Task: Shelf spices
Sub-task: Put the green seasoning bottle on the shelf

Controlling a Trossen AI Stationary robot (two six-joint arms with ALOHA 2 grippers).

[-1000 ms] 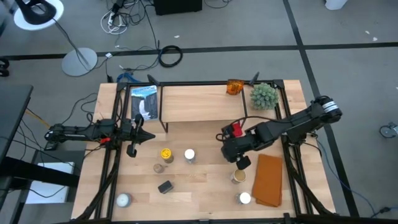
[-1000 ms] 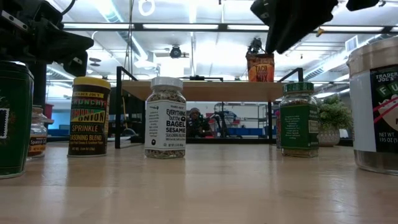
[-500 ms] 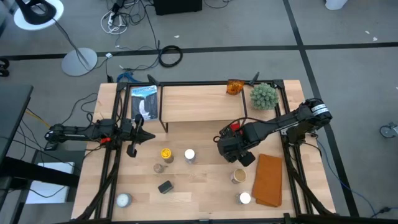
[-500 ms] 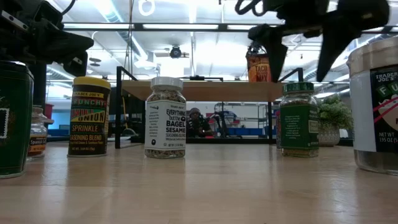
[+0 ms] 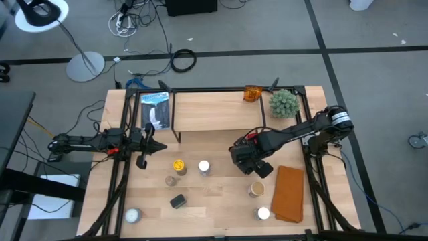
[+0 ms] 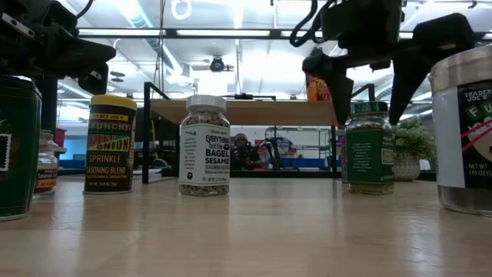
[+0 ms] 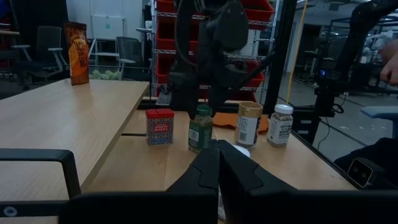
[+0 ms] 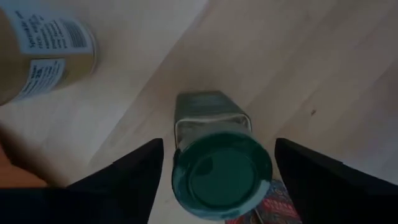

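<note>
Right hand (image 6: 371, 77) above green-lidded square glass spice jar (image 6: 370, 148), fingers spread either side of lid, not gripping. Jar upright on desk (image 5: 221, 194), just in front of light-wood shelf (image 5: 214, 110). Left hand (image 5: 142, 161) pinched together, left of shelf.

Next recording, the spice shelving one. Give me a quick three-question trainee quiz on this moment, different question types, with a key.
1. True or false: the right gripper is open, with the green-lidded jar between its fingers.
2. What already stands on the shelf? A) a white-lidded jar B) an orange packet C) the folded cloth
3. Fill in: the left gripper is ____ and holds nothing.

Key: 1 true; 2 B; 3 shut. In the right wrist view the fingers stand apart on either side of the green lid, not yet touching it.
</note>
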